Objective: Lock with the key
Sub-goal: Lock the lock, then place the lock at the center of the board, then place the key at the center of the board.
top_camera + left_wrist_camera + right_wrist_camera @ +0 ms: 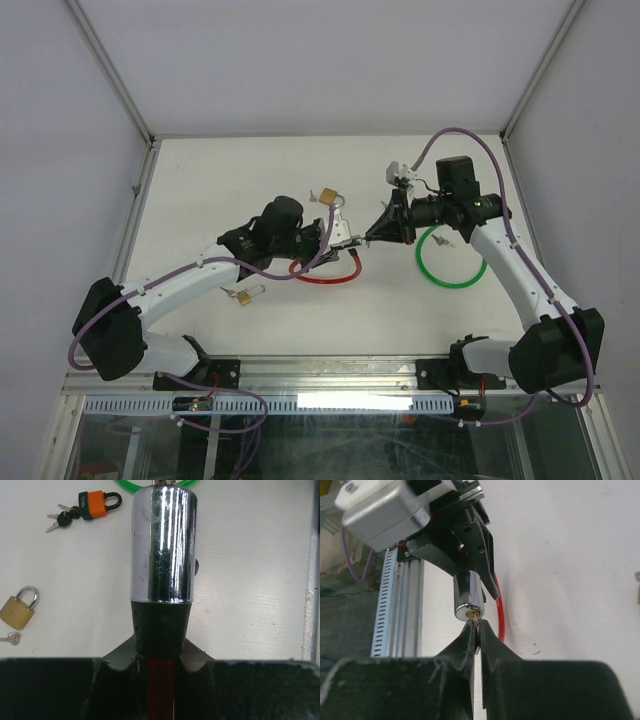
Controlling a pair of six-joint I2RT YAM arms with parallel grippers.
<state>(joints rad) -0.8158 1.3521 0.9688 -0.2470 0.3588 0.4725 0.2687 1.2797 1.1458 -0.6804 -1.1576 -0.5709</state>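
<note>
Both arms reach inward, grippers meeting tip to tip. Left gripper (160,652) clamps the lock barrel (161,545); right gripper (479,630), directly opposite, pinches a key (476,623) at its fingertips.

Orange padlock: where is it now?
Left wrist view, upper left: the orange padlock lies on the table beside keys, left of the green cable.
</note>
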